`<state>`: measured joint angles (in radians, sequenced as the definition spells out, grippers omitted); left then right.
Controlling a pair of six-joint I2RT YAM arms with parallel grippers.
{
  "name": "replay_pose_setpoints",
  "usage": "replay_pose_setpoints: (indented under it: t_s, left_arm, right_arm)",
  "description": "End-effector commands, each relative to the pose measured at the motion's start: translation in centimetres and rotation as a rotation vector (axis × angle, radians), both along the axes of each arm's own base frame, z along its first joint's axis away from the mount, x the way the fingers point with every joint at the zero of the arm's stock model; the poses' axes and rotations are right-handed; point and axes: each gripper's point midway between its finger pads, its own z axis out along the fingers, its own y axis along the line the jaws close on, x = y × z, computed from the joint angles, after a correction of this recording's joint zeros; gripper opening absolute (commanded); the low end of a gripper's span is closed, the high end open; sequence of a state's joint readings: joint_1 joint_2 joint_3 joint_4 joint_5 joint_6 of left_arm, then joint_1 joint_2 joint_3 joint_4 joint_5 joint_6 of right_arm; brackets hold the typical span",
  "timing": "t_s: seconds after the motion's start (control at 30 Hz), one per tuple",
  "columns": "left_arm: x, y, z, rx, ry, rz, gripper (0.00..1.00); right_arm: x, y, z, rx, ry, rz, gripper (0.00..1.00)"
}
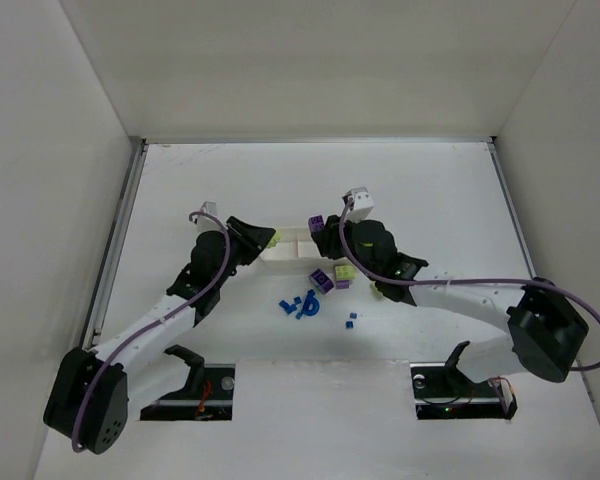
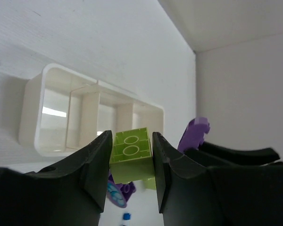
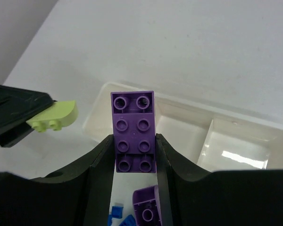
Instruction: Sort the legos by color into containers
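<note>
The white three-part tray [image 1: 292, 250] lies mid-table between both grippers; the compartments that show in the wrist views look bare. My left gripper [image 2: 131, 162] is shut on a yellow-green lego [image 2: 131, 157] and hovers just left of the tray [image 2: 30, 113]. My right gripper [image 3: 134, 155] is shut on a long purple lego [image 3: 134, 132], held above the tray's [image 3: 179, 136] right end. In the top view the left gripper [image 1: 268, 240] and the right gripper [image 1: 320, 226] face each other across the tray.
Loose legos lie in front of the tray: several blue ones [image 1: 300, 305], a purple one [image 1: 322, 280] and a yellow-green one [image 1: 342, 276]. White walls enclose the table on three sides. Both arm bases sit at the near edge.
</note>
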<state>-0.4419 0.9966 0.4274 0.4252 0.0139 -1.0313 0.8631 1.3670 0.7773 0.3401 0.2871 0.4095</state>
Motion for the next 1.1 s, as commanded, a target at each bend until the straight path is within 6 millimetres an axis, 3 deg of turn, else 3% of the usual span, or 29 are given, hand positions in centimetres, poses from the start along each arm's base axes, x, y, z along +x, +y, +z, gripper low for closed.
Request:
replay_pose_setpoints:
  t_s: [0.0,0.27,0.5,0.6,0.7,0.73,0.8,0.87,0.97,1.07]
  left_arm:
    - [0.3,-0.4,1.1,0.188,-0.097,-0.017,0.07]
    - [0.5,-1.6,0.2,0.328,-0.121,-0.025,0.08]
    - [1.5,-1.5,-0.7,0.359,-0.101,-0.017,0.08]
    - [2.0,-1.5,-0.8,0.375,-0.105,-0.012,0.08]
    - [2.4,-1.5,-1.2,0.409,-0.104,-0.009,0.08]
    - [2.5,-1.5,-1.3,0.42,-0.104,-0.006,0.09]
    - [2.7,-1.7,-1.5,0.439,-0.103,-0.009,0.09]
    - [3.0,-1.8,-1.5,0.46,-0.106,-0.011,0.1]
    - [3.3,-1.8,-1.8,0.49,-0.107,-0.005,0.11]
    - [3.5,-1.6,-2.2,0.524,-0.101,0.0,0.13]
  right_arm:
    - [0.2,0.5,-1.4,-0.011,0.039,0.008,0.27]
    - [2.6,1.2,-3.4,-0.005,0.094,-0.018,0.35]
    - [3.1,0.5,-4.0,0.005,0.092,-0.042,0.65]
    - [3.0,-0.1,-3.4,0.034,0.07,-0.051,0.69]
    - [2.6,-0.7,-2.8,0.05,0.049,-0.057,0.63]
    - [2.4,-1.0,-2.8,0.046,0.046,-0.062,0.57]
    - [2.2,-2.0,-2.8,0.034,0.044,-0.09,0.36]
    - [2.1,-2.9,-2.9,0.019,0.046,-0.12,0.26]
    - [2.1,-4.3,-3.3,-0.024,0.07,-0.167,0.24]
    - [1.5,-6.5,-3.5,-0.063,0.079,-0.239,0.32]
